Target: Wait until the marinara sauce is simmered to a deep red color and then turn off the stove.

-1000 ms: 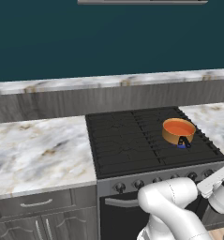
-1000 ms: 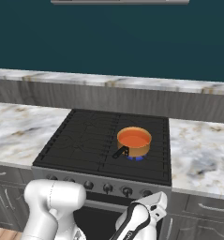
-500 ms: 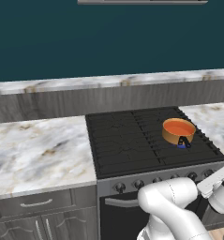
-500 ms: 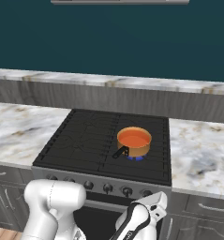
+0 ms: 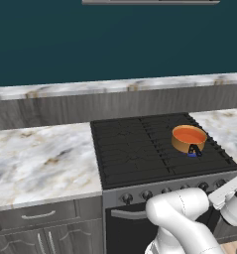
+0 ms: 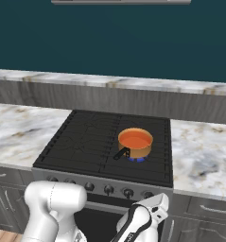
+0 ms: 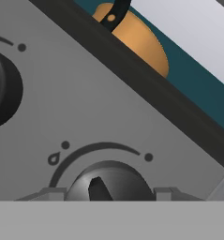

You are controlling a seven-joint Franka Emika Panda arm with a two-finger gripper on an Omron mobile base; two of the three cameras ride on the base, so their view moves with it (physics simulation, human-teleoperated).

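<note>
The marinara sauce [image 5: 188, 134] [image 6: 134, 139] is a smooth orange-red disc in a small copper-tan pot [image 5: 182, 144] [image 6: 142, 151] on the right side of the stove [image 5: 132, 149] [image 6: 86, 142]. A blue flame [image 6: 136, 159] burns under the pot. My arm reaches down in front of the stove's grey knob panel. In the hand view my gripper [image 7: 108, 193] is open around a dark round knob [image 7: 108, 178], one finger tip on each side of it. The pot's side [image 7: 141, 44] and its dark handle [image 7: 114, 14] show above the panel.
Marble counters [image 5: 40, 158] [image 6: 204, 151] flank the stove, with a raised ledge [image 5: 115, 89] behind. A row of dark knobs [image 5: 147, 194] [image 6: 108, 190] lines the stove front. Another knob [image 7: 3, 89] sits left of the one between my finger tips. Cabinet drawers [image 5: 35, 216] lie below the left counter.
</note>
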